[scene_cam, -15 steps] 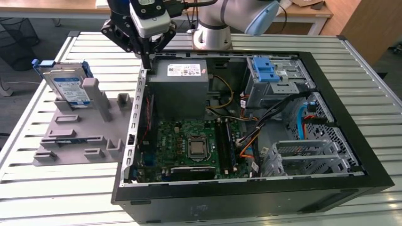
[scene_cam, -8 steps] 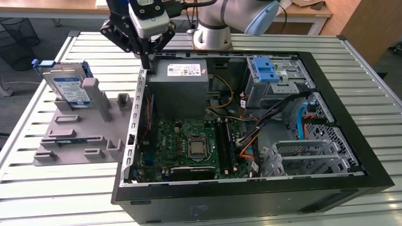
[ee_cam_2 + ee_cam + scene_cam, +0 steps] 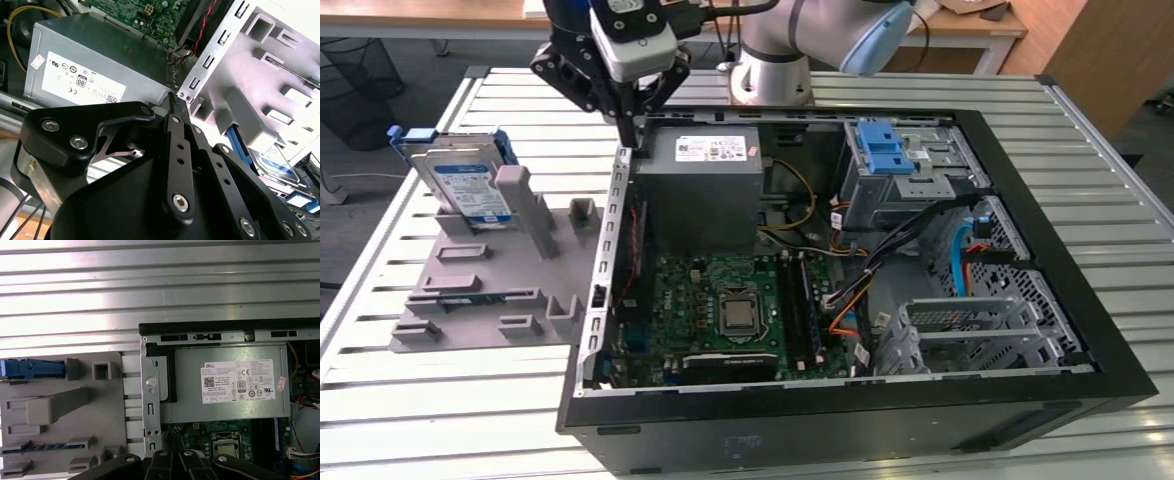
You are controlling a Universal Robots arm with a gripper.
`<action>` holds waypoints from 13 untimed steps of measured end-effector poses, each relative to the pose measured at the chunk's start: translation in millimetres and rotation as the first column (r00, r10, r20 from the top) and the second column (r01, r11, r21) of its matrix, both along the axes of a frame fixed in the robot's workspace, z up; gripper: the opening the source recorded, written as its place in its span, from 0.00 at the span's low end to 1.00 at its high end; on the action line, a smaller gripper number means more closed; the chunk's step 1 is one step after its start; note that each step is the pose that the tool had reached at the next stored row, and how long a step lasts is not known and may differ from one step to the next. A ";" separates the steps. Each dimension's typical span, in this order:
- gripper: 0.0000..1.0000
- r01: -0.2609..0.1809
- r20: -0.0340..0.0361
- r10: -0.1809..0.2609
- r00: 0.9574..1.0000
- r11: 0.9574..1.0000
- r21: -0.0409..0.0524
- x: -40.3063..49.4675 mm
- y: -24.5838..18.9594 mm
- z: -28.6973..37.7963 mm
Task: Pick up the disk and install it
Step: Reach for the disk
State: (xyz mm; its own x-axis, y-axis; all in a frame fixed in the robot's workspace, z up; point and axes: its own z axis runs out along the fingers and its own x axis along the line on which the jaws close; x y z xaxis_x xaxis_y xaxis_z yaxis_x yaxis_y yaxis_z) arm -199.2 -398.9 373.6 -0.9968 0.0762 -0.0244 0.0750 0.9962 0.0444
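The disk [image 3: 464, 182], silver with a white-and-blue label in a blue carrier frame, stands on edge in the grey holder [image 3: 494, 290] at the exterior view's left, outside the computer case. In the first wrist view its blue carrier [image 3: 31, 368] shows edge-on, and in the second wrist view the disk [image 3: 274, 162] lies behind a grey post. My gripper [image 3: 630, 135] hangs over the case's back left corner, between the disk and the power supply, a short way from the disk. Its black fingers [image 3: 174, 107] are pressed together with nothing between them.
The open black computer case [image 3: 1067, 260] holds a grey power supply [image 3: 700, 185], a green motherboard [image 3: 720, 300], a metal bay with a blue latch [image 3: 887, 150] and a metal drive cage [image 3: 981, 325]. Cables run through the middle. All rests on a slatted metal table [image 3: 440, 400].
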 end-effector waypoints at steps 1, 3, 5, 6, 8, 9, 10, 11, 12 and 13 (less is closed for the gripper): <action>0.11 0.000 0.000 0.000 1.000 1.000 0.000 -0.2 0.0 -0.1; 0.11 0.000 0.000 0.000 1.000 1.000 0.000 -0.7 0.0 -0.3; 0.11 0.000 0.000 0.000 1.000 1.000 0.000 -1.2 0.0 -0.5; 0.11 0.000 0.000 0.000 1.000 1.000 0.000 -1.5 0.0 -0.6; 0.11 0.000 0.000 0.000 1.000 1.000 0.000 -1.9 0.0 -0.9; 0.11 0.000 0.000 0.000 1.000 1.000 0.000 -2.1 0.0 -1.0; 0.11 0.000 0.000 0.000 1.000 1.000 0.000 -2.3 0.0 -1.1; 0.11 0.000 0.000 0.000 1.000 1.000 0.000 -2.5 0.0 -1.2; 0.11 0.000 0.000 0.000 1.000 1.000 0.000 -2.7 0.0 -1.4; 0.11 0.000 0.000 0.000 1.000 1.000 0.000 -3.0 0.0 -1.6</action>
